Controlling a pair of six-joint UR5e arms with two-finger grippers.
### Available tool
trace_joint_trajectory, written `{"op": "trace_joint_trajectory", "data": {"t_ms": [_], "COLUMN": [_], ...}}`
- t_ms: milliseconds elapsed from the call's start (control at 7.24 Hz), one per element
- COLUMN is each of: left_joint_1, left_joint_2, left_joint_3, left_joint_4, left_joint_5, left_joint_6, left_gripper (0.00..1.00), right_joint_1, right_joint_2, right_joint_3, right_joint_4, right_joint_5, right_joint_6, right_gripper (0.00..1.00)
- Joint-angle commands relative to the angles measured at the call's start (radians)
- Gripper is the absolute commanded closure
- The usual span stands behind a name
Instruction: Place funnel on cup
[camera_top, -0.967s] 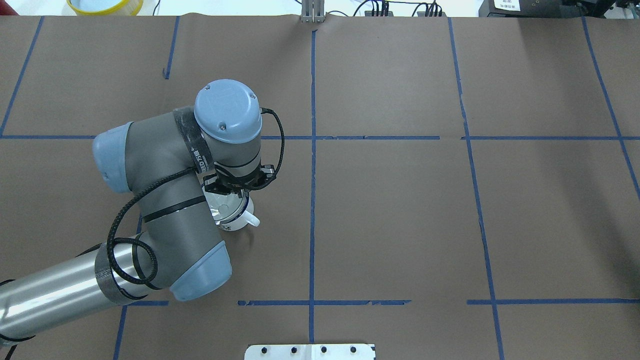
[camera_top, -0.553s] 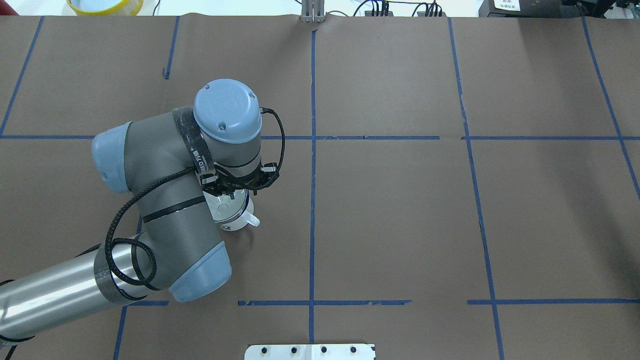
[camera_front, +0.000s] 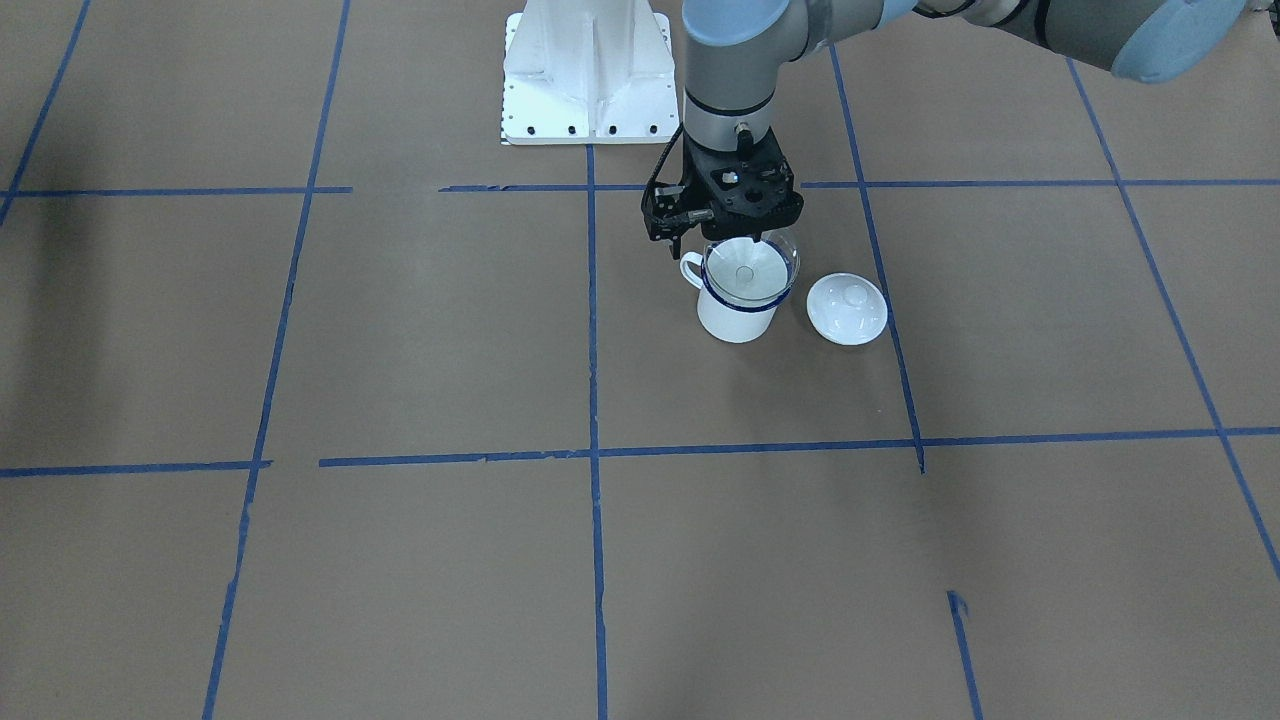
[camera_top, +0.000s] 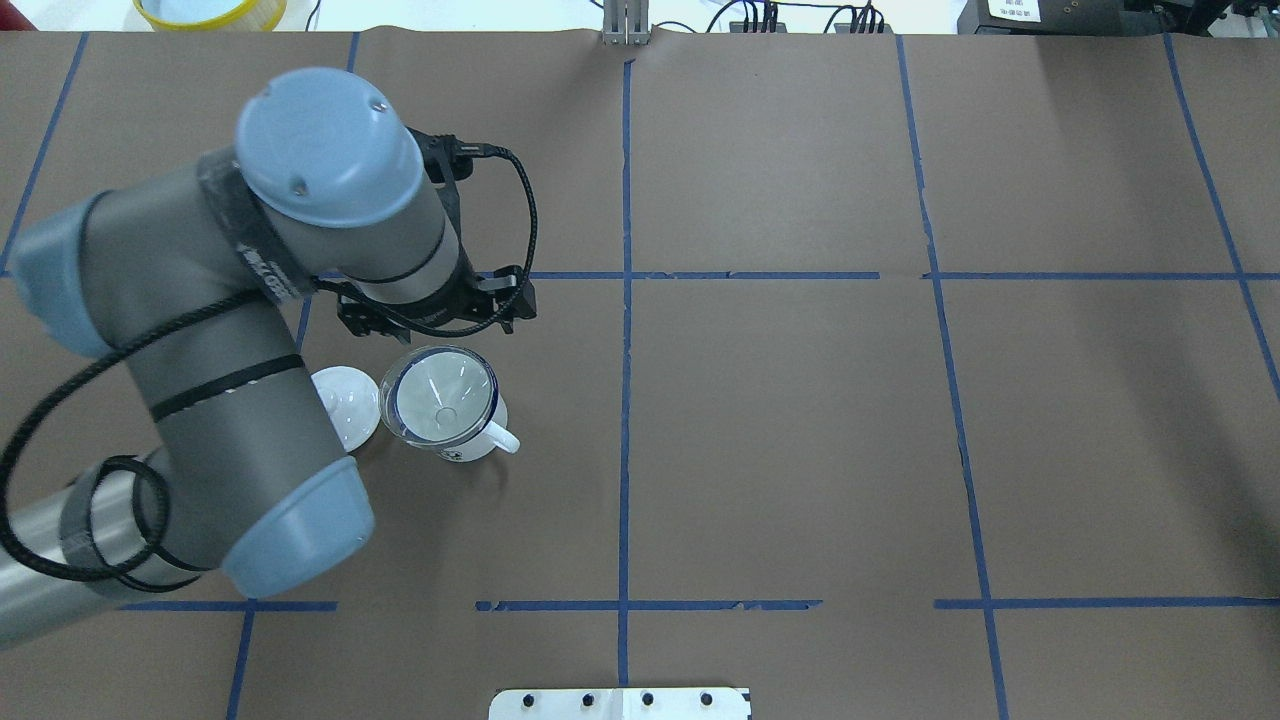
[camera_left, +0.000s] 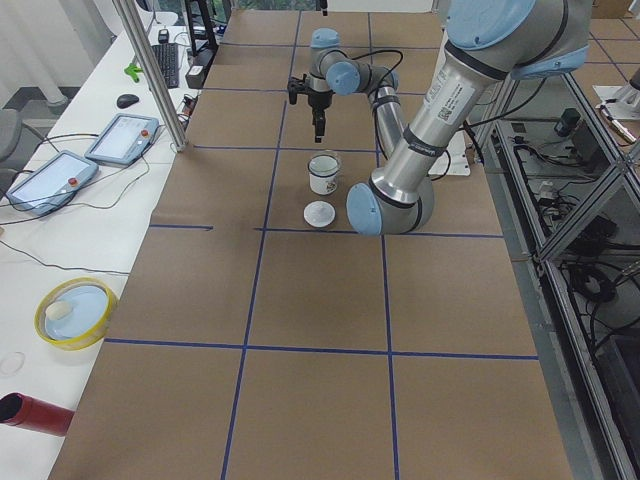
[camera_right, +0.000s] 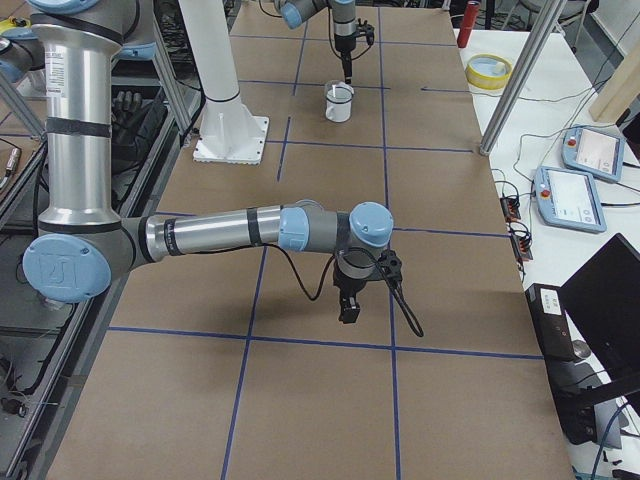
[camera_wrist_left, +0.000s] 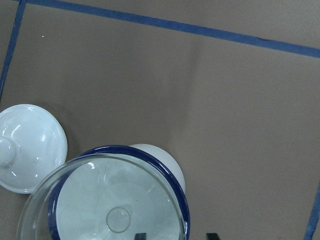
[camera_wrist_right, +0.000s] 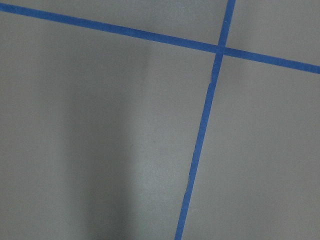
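Observation:
The clear funnel (camera_top: 440, 395) sits in the mouth of the white mug with a blue rim (camera_top: 472, 447), spout down. Both also show in the front view, funnel (camera_front: 748, 268) and mug (camera_front: 735, 318), and in the left wrist view, funnel (camera_wrist_left: 115, 200) and mug (camera_wrist_left: 162, 160). My left gripper (camera_front: 728, 238) hangs above and just behind the mug, open and empty; its two fingertips (camera_wrist_left: 141, 235) stand apart at the bottom edge of the wrist view. My right gripper (camera_right: 348, 305) hovers low over bare table far from the mug; it is empty, but I cannot tell whether it is open or closed.
A round white knobbed lid (camera_top: 345, 405) lies on the table right beside the mug, also in the front view (camera_front: 847, 308). The robot's white base (camera_front: 585, 70) stands behind them. A yellow dish (camera_top: 210, 10) sits at the table's far left edge.
My left gripper was low over the mug with the funnel; it has risen and drawn back. The funnel stays on the mug, and the lid has come into view.

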Motion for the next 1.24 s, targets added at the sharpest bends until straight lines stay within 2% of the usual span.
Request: {"op": "trace_joint_trajectory", "data": {"t_ms": [0, 276, 553, 691, 967, 1106], "left_joint_1": [-0.188, -0.449, -0.693, -0.777, -0.854, -0.878], "left_joint_2": [0.107, 0.251, 0.373, 0.426, 0.567, 0.665], "left_joint_3": [-0.072, -0.059, 0.059, 0.105, 0.162, 0.17], "left_joint_4": [-0.005, -0.005, -0.004, -0.004, -0.036, -0.151], "left_joint_5": [-0.084, -0.25, -0.327, -0.344, -0.342, -0.345], "left_joint_6": [0.359, 0.791, 1.172, 1.249, 1.305, 1.384], "left_gripper": [0.0, 0.0, 0.0, 0.0, 0.0, 0.0], "right_joint_1": [0.0, 0.0, 0.0, 0.0, 0.0, 0.0], "right_joint_2": [0.0, 0.0, 0.0, 0.0, 0.0, 0.0], "right_joint_3": [0.0, 0.0, 0.0, 0.0, -0.001, 0.0], "right_joint_4": [0.0, 0.0, 0.0, 0.0, 0.0, 0.0], "right_joint_5": [0.0, 0.0, 0.0, 0.0, 0.0, 0.0], "right_joint_6": [0.0, 0.0, 0.0, 0.0, 0.0, 0.0], "right_gripper": [0.0, 0.0, 0.0, 0.0, 0.0, 0.0]}}
